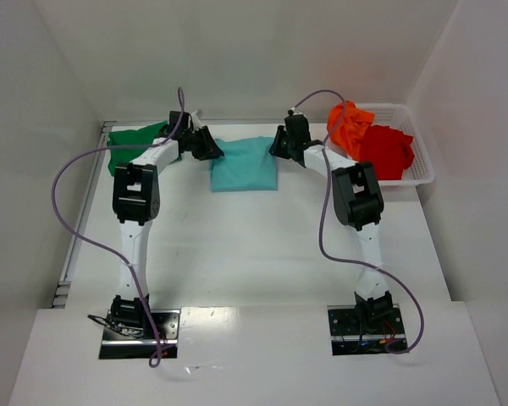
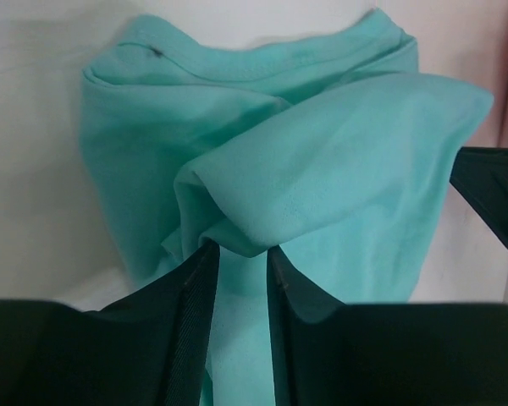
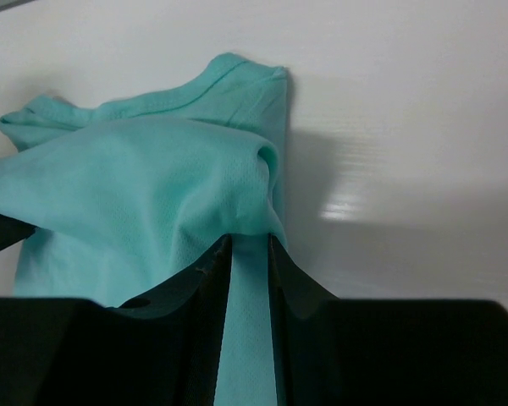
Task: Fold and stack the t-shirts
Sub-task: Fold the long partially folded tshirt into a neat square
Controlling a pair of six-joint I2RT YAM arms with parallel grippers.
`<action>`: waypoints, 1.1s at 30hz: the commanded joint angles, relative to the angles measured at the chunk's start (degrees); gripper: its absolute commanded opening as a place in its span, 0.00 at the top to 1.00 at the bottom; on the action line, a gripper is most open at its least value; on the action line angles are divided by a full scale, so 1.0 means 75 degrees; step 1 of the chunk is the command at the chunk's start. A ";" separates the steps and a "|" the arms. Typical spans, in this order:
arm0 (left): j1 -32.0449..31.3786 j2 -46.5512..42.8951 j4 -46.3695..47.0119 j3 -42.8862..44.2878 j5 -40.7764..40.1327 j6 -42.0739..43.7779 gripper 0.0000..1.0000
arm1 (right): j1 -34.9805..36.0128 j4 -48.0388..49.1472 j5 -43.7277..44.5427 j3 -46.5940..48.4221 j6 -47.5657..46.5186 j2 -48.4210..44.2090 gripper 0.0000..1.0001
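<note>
Jaws, left: drawn in to a narrow gap, with a bunched fold of the light teal t-shirt [image 2: 322, 169] pinched between the tips. Jaws, right: equally narrow, clamped on a raised ridge of the same shirt at its other side.

Position: the teal shirt lies at 12 o'clock on the surface [image 1: 254, 254], between the two wrists. Left jaws hold it near its 10 o'clock corner, right jaws near its 2 o'clock corner.

Other garments: the dark green t-shirt [image 1: 135, 142] is at 10 o'clock on the surface, partly behind the left arm. The bright orange t-shirt [image 1: 349, 127] and the red t-shirt [image 1: 385, 150] sit crumpled in the white mesh basket [image 1: 425, 173] at 2 o'clock.

Step in hand, as judged: a fold of the teal shirt, with both corners taken and the cloth already carried over to the far edge.

Next move calls for:
- lowering both corners together and level;
- setting them down at the 12 o'clock side so the edge lands square;
- releasing only once the cloth lies flat.

The wrist views are too close to show whether each pinch has caught one layer or several.

Appearance: plain soft knit, pale teal. From above it is already a compact rectangle. A ribbed collar seam runs along the far edge, and loose rounded folds gather at each grip.
</note>
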 commanded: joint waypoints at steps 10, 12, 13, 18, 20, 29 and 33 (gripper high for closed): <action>-0.0046 -0.0749 0.0536 -0.0855 -0.1826 -0.0434 0.79 | -0.0044 -0.0258 -0.0453 0.1780 -0.0012 0.0959 0.71; -0.0046 -0.0749 0.0536 -0.0926 -0.1826 -0.0434 0.82 | -0.0044 -0.0259 -0.0536 0.1945 -0.0012 0.1076 0.72; -0.0046 -0.0749 0.0455 -0.0926 -0.1826 -0.0434 0.85 | -0.0044 -0.0328 -0.0537 0.2061 -0.0012 0.1181 0.72; -0.0046 -0.0912 0.0454 -0.1066 -0.2084 -0.0434 0.91 | 0.0037 -0.0551 -0.0759 0.2483 -0.0012 0.1474 0.74; -0.0046 -0.1076 0.0454 -0.1137 -0.2270 -0.0434 0.91 | 0.0038 -0.0552 -0.0841 0.2577 -0.0012 0.1556 0.74; 0.0094 -0.2610 0.0818 -0.2448 -0.1769 -0.0376 0.40 | 0.0272 -0.0915 -0.1018 0.2709 -0.0223 0.1090 0.74; 0.0094 -0.2963 0.0900 -0.2987 -0.1148 -0.0224 0.22 | 0.0272 -0.0681 -0.0831 0.1993 -0.0293 0.0177 0.71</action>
